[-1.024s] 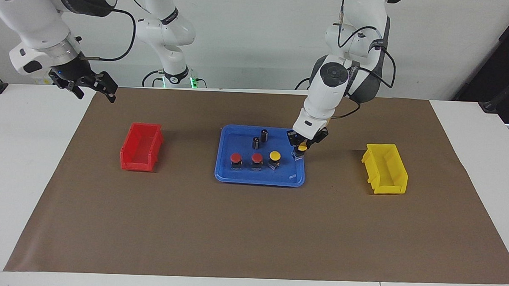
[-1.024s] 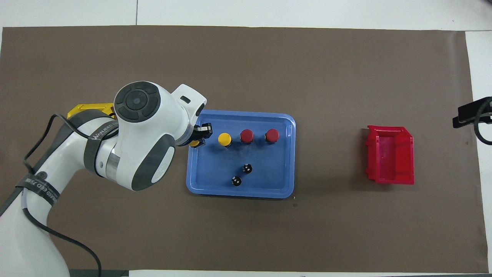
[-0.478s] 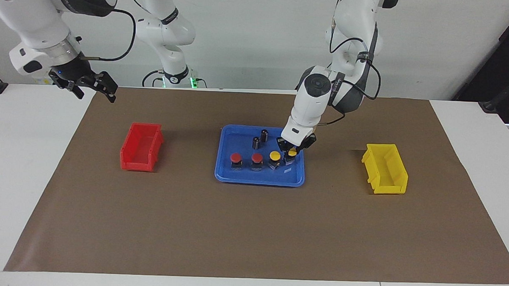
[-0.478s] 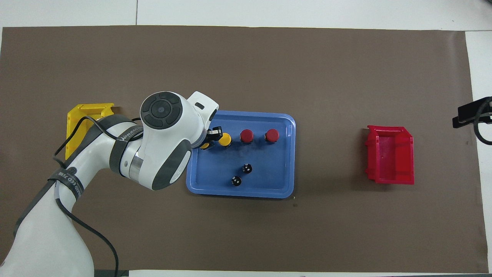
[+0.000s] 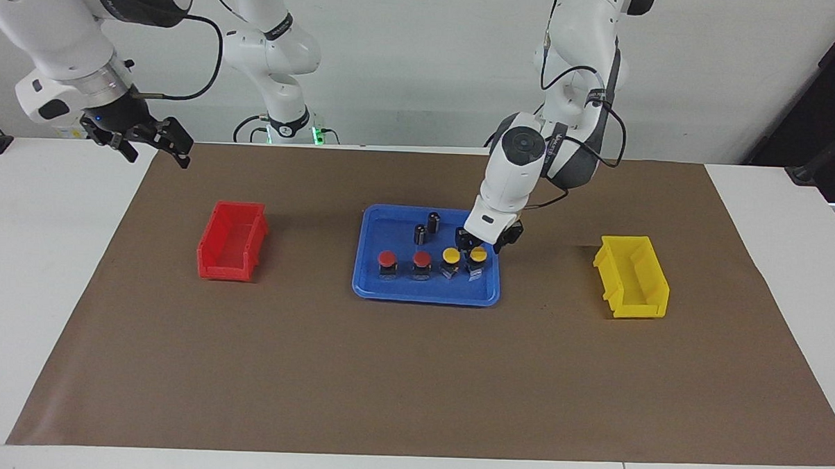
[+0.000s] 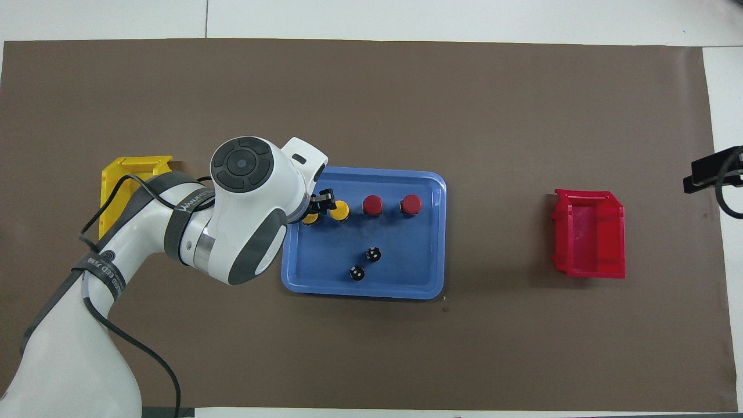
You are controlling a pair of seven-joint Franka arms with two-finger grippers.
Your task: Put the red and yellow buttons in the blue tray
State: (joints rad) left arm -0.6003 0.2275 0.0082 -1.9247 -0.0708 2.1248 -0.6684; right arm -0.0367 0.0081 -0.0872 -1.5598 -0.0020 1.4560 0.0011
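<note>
At the middle of the frame in both views sits the blue tray (image 5: pixel 422 294) (image 6: pixel 434 249) on the brown paper mat (image 5: pixel 412 380), and all four buttons stand in it in one row along the half that lies lower in the facing view. Counting from the right arm's end of the tray, they are a first red button (image 5: pixel 387 259) (image 6: pixel 411 204), a second red button (image 5: pixel 421 259) (image 6: pixel 372 204), a first yellow button (image 5: pixel 451 255) (image 6: pixel 339 210) and a second yellow button (image 5: pixel 478 254) (image 6: pixel 310 219), each just beside the next. The left gripper (image 5: pixel 479 241) (image 6: pixel 321 201) hangs low over that second yellow button. Its fingers look spread, one to each side of the cap, and the button appears to rest on the tray floor. In the overhead view the left arm's wrist hides part of this button. Two dark cylinders (image 5: pixel 427 227) (image 6: pixel 365 263) stand upright in the tray, nearer to the robots than the row. The red bin (image 5: pixel 231 240) lies on the mat well apart from the tray toward the right arm's end, and the yellow bin (image 5: pixel 631 275) likewise toward the left arm's end. The right gripper (image 5: pixel 155 144) waits in the air at the upper corner of the facing view, over the edge of the mat, with its fingers spread and nothing between them.
</note>
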